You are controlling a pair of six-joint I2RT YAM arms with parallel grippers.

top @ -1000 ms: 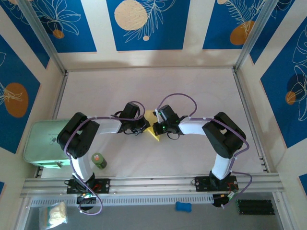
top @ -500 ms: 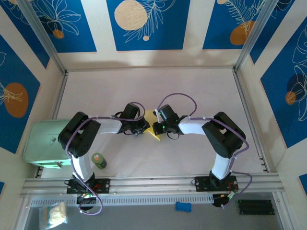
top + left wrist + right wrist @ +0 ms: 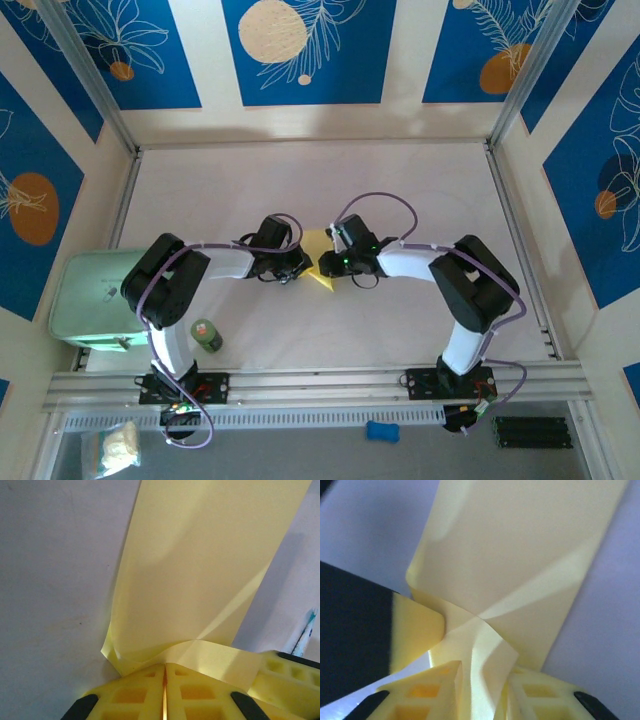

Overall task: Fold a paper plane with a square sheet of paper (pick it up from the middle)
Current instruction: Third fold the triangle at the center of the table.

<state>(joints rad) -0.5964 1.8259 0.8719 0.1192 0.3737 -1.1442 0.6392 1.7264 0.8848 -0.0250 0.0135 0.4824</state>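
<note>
The pale-yellow sheet of paper (image 3: 318, 263), folded narrow with creases, lies mid-table between my two grippers. My left gripper (image 3: 297, 265) is shut on one folded edge of it; in the left wrist view the foam fingertips (image 3: 165, 666) press together where the paper (image 3: 200, 570) comes out. My right gripper (image 3: 330, 262) faces it from the other side. In the right wrist view its jaws (image 3: 482, 669) stand apart, with a raised flap of the paper (image 3: 520, 555) loose between them. The left gripper's finger (image 3: 415, 630) shows close by at the left.
A pale-green box (image 3: 90, 300) sits at the table's left edge, with a small green bottle (image 3: 206, 335) in front of it. Beyond the near rail lie a blue object (image 3: 381, 431) and a clear bag (image 3: 115, 447). Walls enclose the white table (image 3: 400, 180).
My right gripper's jaws have parted from shut and the arm has drawn slightly to the right, uncovering more of the paper. The left gripper has kept its grip and place.
</note>
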